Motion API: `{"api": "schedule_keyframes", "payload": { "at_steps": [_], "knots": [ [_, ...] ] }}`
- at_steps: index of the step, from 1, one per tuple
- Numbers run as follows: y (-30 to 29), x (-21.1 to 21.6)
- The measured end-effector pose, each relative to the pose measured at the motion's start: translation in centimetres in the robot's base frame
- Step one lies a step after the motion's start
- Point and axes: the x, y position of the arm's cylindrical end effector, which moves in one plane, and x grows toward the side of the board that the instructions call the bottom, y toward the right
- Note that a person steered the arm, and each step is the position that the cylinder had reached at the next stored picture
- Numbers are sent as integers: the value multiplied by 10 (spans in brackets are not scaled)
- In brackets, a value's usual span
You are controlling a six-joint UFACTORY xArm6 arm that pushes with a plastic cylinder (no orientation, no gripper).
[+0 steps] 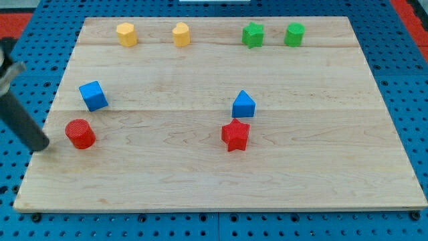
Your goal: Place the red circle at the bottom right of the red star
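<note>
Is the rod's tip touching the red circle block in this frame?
Apart. The camera view shows a strip of bare wooden board between my tip and the red circle block, which lies to the tip's right in the view.

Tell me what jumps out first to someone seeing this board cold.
The eye lands on the red pair: the red circle near the view's left edge and the red star near the middle, far apart, with a blue block touching the star's top. My tip sits just left of the red circle. Along the view's top run two yellow blocks and two green blocks.
</note>
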Motion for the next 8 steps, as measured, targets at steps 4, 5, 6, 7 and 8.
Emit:
{"api": "schedule_keyframes", "payload": {
  "at_steps": [4, 5, 6, 7, 8],
  "knots": [
    [180, -8],
    [206, 0],
    [226, -14],
    [252, -11],
    [252, 28]
  ]
}}
